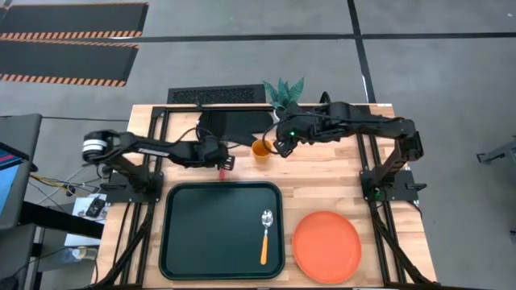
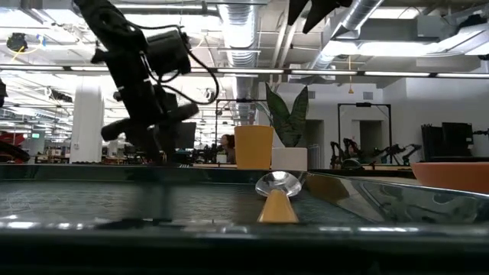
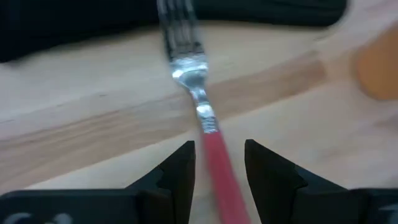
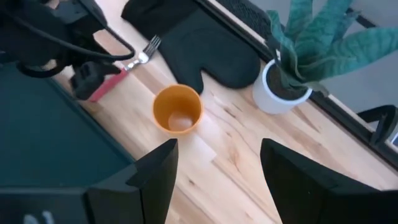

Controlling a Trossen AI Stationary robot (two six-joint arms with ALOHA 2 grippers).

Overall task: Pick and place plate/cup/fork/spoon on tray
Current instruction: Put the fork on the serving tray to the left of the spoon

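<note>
The fork point(image 3: 198, 93), with silver tines and a red handle point(image 1: 223, 171), lies on the wooden table just beyond the green tray's far rim point(image 1: 222, 186). My left gripper point(image 3: 219, 163) is open, one finger on each side of the red handle with a gap showing on both sides. The orange cup point(image 1: 260, 148) stands upright on the table. My right gripper point(image 4: 217, 158) is open and empty above the table to the cup's right. The spoon point(image 1: 266, 234) lies on the tray's right part. The orange plate point(image 1: 326, 246) lies on the table right of the tray.
A black oven mitt point(image 1: 234, 125) lies on the table's far side, behind the fork. A white pot with a green plant point(image 1: 284, 93) stands at the far edge near my right arm. Most of the tray's floor point(image 1: 210, 234) is bare.
</note>
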